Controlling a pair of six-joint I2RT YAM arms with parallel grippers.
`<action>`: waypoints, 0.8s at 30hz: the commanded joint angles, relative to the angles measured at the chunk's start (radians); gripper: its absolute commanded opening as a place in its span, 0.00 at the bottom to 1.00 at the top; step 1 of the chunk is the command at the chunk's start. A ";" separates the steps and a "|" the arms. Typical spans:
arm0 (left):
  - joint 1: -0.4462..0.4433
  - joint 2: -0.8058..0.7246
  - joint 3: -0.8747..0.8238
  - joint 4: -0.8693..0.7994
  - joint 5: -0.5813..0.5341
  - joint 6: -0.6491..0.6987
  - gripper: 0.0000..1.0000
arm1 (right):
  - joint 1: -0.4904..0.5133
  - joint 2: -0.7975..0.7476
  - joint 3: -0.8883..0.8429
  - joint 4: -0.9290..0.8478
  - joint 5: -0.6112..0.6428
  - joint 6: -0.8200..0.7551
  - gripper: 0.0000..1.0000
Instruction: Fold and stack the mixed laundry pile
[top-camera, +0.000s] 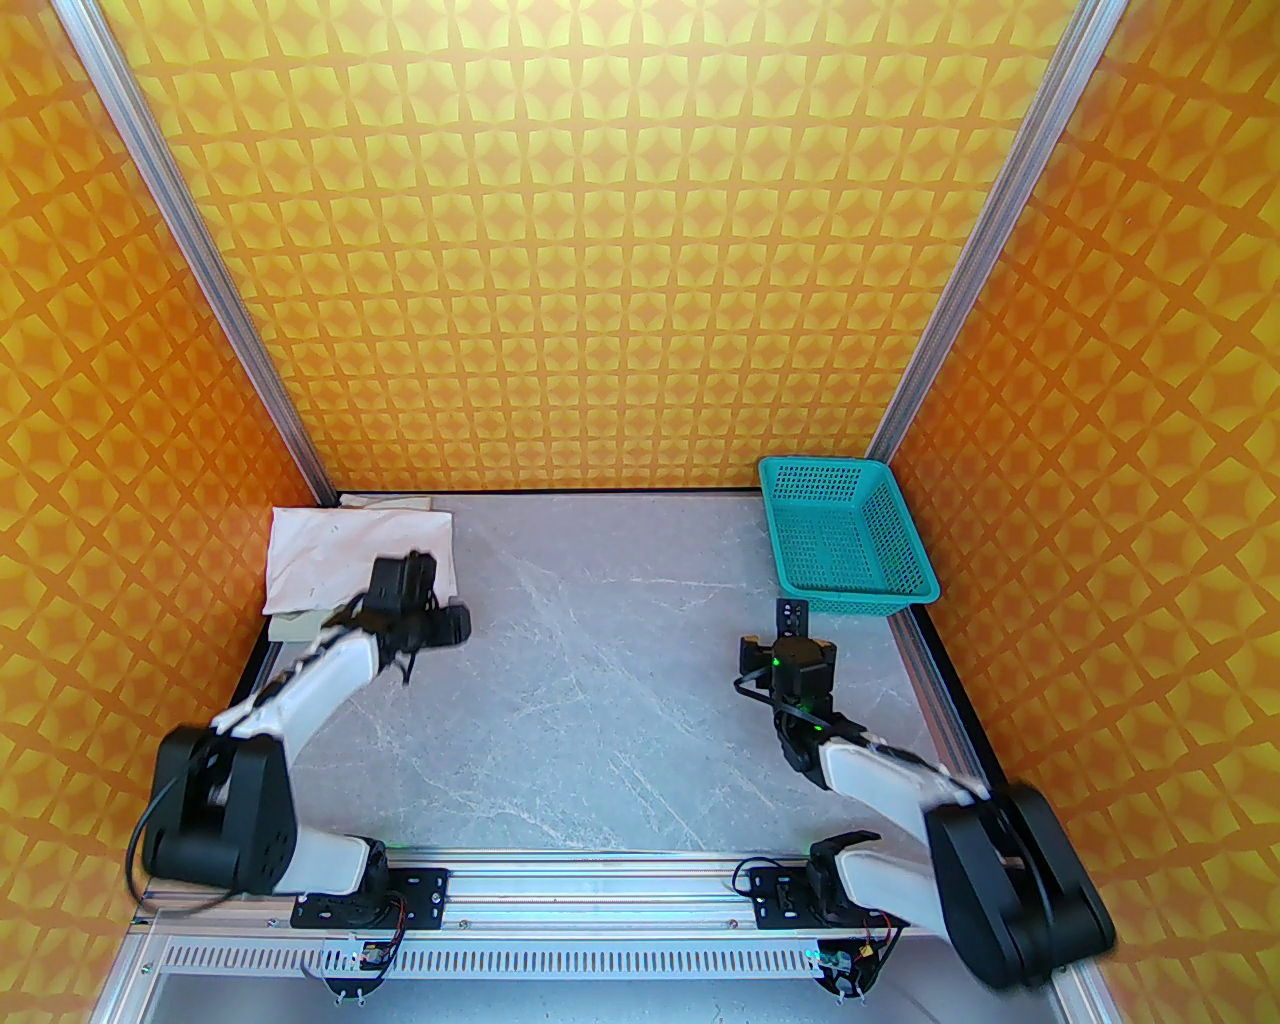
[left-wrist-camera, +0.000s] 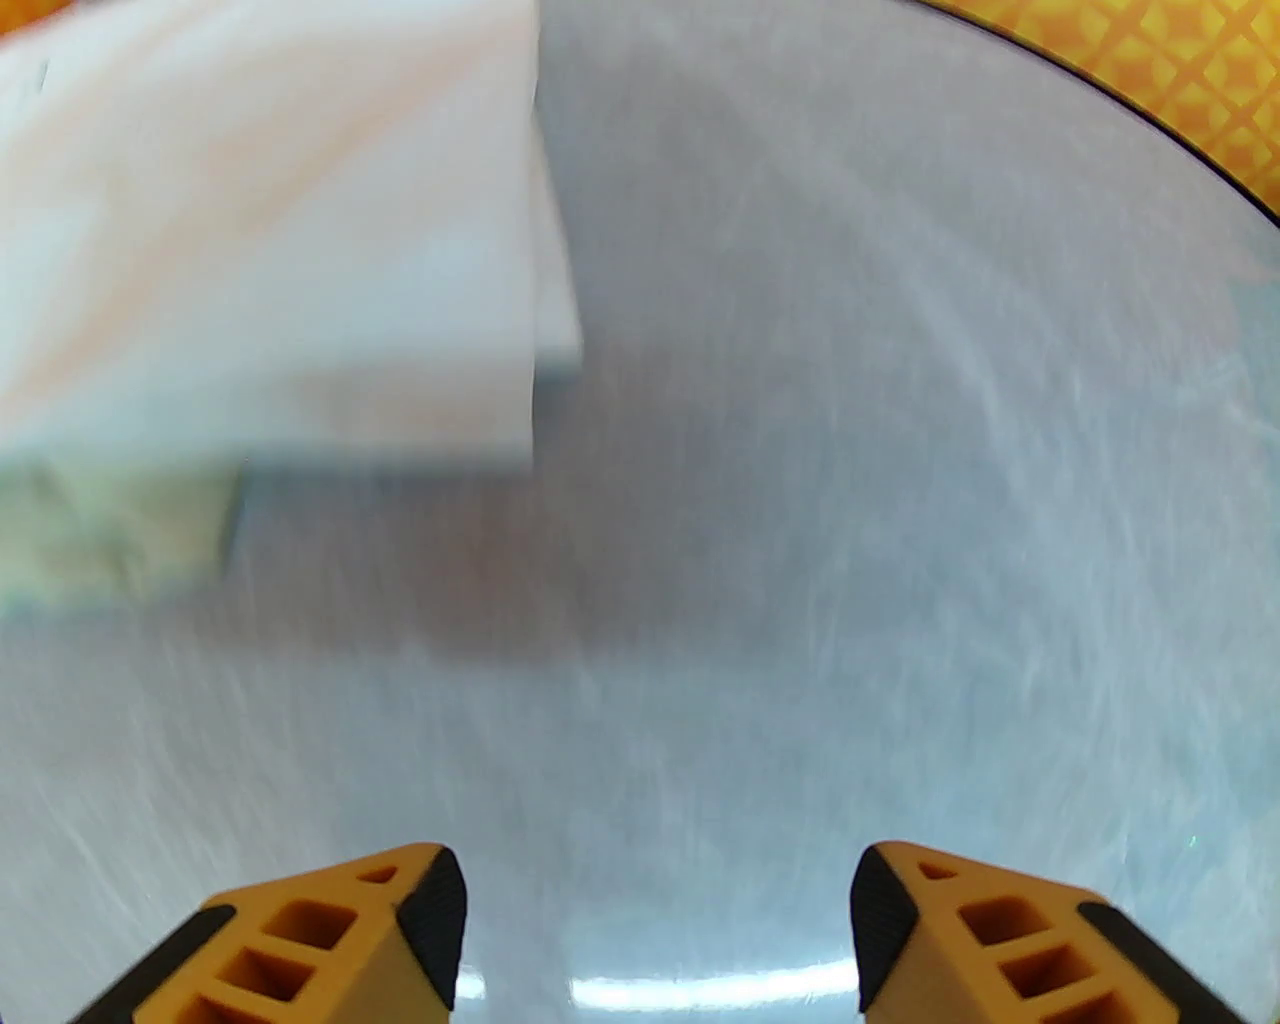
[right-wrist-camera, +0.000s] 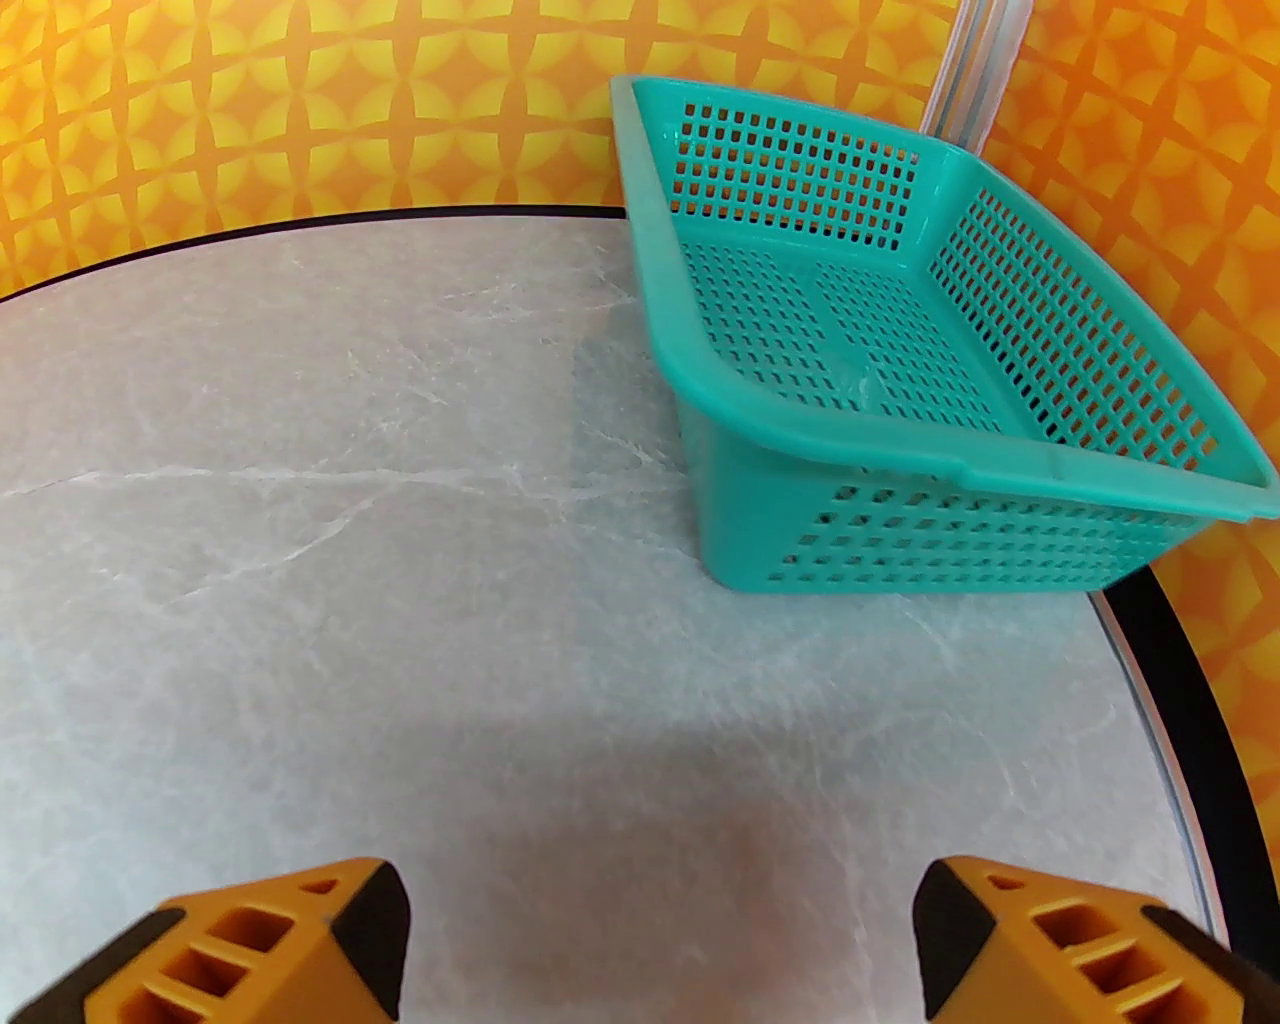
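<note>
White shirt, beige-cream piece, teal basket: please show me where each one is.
white folded shirt (top-camera: 320, 560): top external view, middle of its upper face.
beige-cream piece (left-wrist-camera: 110, 540): left wrist view, the part that sticks out under the shirt.
teal mesh basket (right-wrist-camera: 950, 540): right wrist view, its near side wall.

Place: a robot test cell in a lab.
Walls: orange-and-yellow patterned backdrop panels (top-camera: 600, 250), top and both sides of the frame.
Frame: bare aluminium extrusion posts (top-camera: 205, 250), upper left and right.
Surface: grey marble-print tabletop (top-camera: 600, 700), centre.
Mount: slotted aluminium rail (top-camera: 600, 885), bottom edge, carrying two white-and-black robot arms (top-camera: 330, 680).
</note>
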 joint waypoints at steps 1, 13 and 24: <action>-0.002 -0.070 -0.065 0.075 0.042 -0.040 0.67 | -0.040 0.065 0.021 0.262 -0.055 -0.034 0.89; 0.003 -0.231 -0.140 0.090 -0.119 0.072 0.96 | -0.075 0.215 0.052 0.331 -0.094 -0.013 0.99; 0.176 -0.278 -0.521 0.780 -0.194 0.207 0.99 | -0.074 0.213 0.052 0.327 -0.096 -0.016 0.99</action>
